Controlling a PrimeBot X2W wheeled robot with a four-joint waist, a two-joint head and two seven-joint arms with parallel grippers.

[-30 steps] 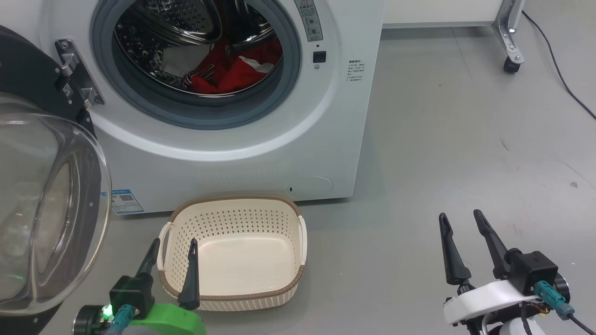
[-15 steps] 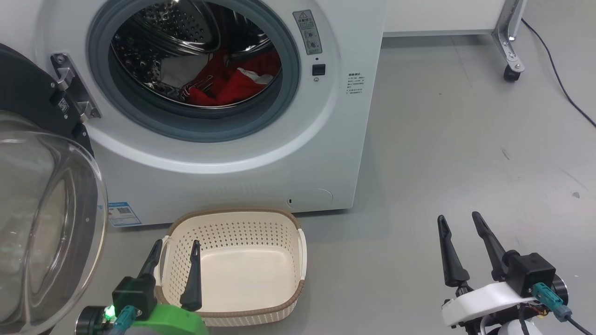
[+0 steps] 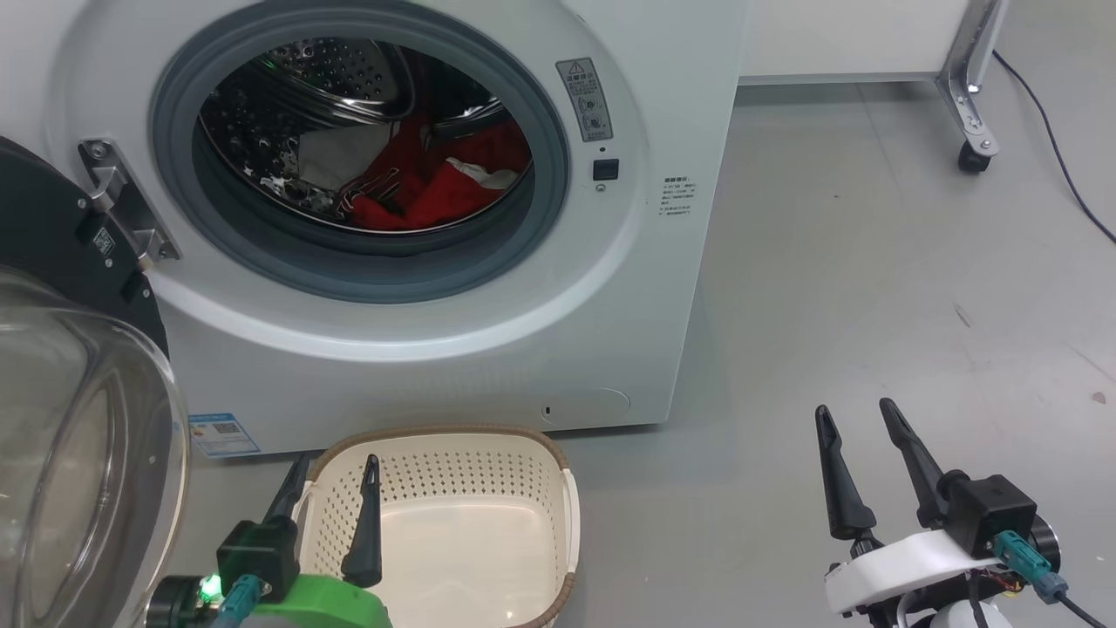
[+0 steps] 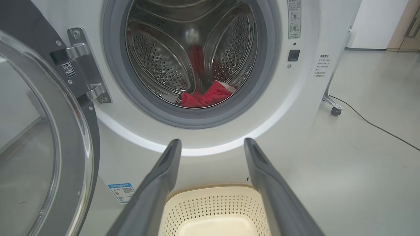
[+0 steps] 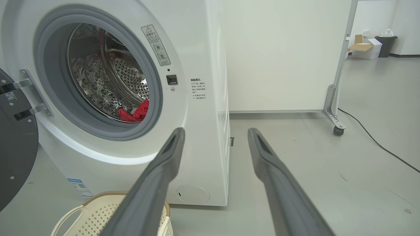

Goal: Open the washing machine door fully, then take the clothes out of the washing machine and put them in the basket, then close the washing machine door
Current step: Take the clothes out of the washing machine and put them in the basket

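Head view, door (image 3: 78, 419) open, clothes (image 3: 427, 187) in drum (image 3: 340, 74)

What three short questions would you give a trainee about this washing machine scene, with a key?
1. True or false: the clothes lie in the basket.
2. How does the washing machine door stand? A: shut. B: open, swung to the robot's left. C: open, swung to the robot's right.
3. Fill the gap: the left gripper and the right gripper are both ____ and hold nothing.

Key: 1 false, they lie inside the washing machine; 2 B; 3 open.
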